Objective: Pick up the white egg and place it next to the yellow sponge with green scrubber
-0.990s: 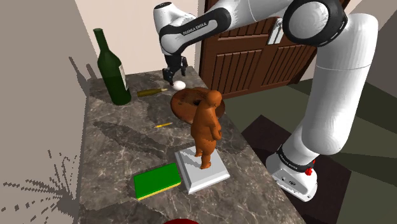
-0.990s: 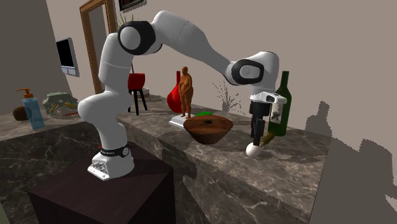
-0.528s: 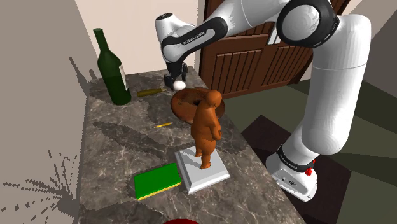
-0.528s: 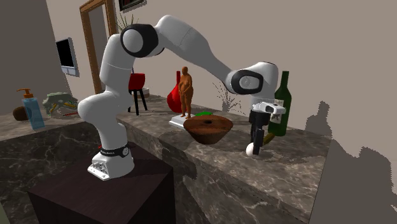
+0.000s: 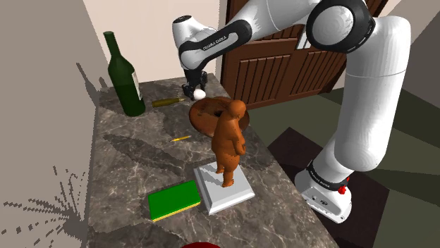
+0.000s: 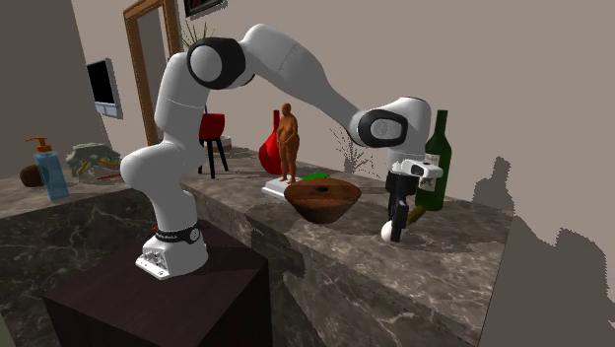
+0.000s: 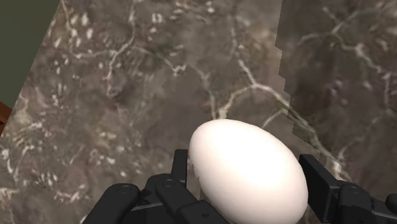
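The claw (image 7: 246, 160) is pinching the egg (image 7: 248, 172), one black finger pressed to each side, down at the table (image 5: 127, 162) just behind the bowl (image 5: 208, 116) (whether the shell rests on the stone or hangs a hair above it, I cannot tell). The sponge (image 5: 173, 200), green on top and yellow at the edge, lies well apart from the bowl, on its other side, past the figure (image 5: 229, 141).

Likely troubles: a smooth round shell may squirt out of so narrow a grip on the lift. A low carry from behind the bowl could clip its rim or the tall figure. Once let go, the egg may roll off.

Count: one egg, one sponge, one bowl, one figure, one bottle (image 5: 125, 77) off beyond the bowl, one claw
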